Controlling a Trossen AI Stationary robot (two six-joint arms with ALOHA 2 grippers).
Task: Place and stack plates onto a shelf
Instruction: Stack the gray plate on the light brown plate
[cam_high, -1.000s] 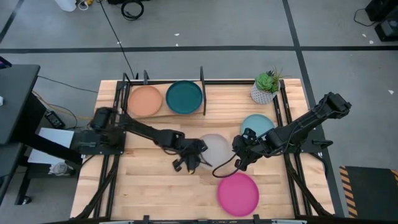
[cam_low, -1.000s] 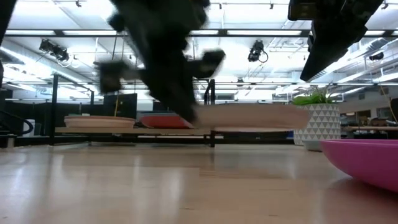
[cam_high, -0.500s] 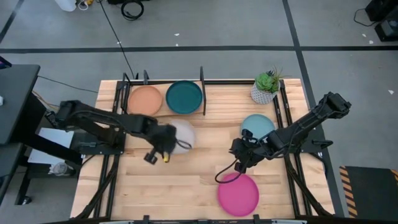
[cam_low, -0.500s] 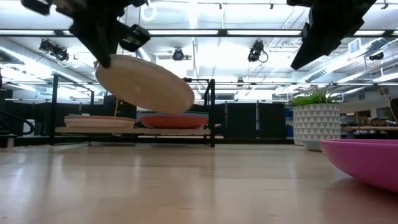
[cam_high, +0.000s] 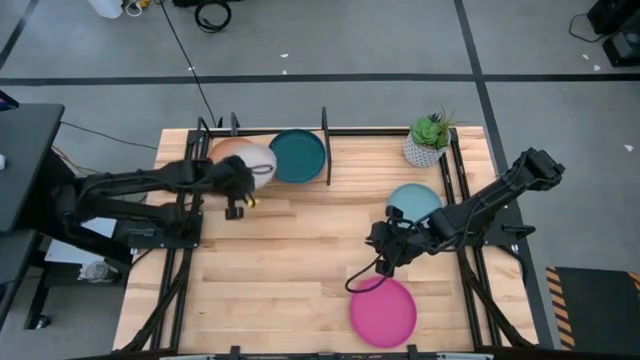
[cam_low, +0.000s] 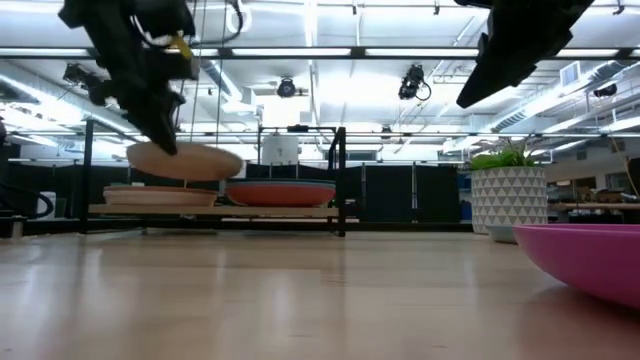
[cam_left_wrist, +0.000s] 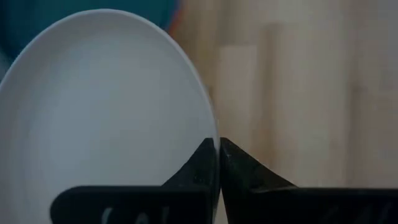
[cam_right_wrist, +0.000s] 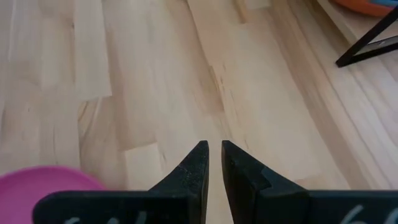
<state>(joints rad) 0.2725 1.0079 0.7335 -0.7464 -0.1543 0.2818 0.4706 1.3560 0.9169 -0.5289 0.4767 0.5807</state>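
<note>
Upper left, the left gripper (cam_high: 240, 190) is clenching a cream plate (cam_high: 256, 162) over the shelf (cam_high: 262, 182); the right gripper (cam_high: 384, 250), centre-right, is hanging nearly closed, empty.

The cream plate (cam_high: 254, 160) held over the shelf (cam_high: 300, 186) covers much of the orange plate (cam_high: 226, 150) seen from above, leaving only its far and left rim in sight. In the left wrist view the same plate (cam_left_wrist: 106, 118) runs off the picture's edge, and the teal plate (cam_left_wrist: 74, 7) behind it shows only as a blurred strip. The magenta plate (cam_low: 590, 258) is cut by the edge in the low view and shows only as a corner (cam_right_wrist: 43, 180) in the right wrist view. The right claw (cam_high: 383, 256) is too small to tell open from closed
</note>
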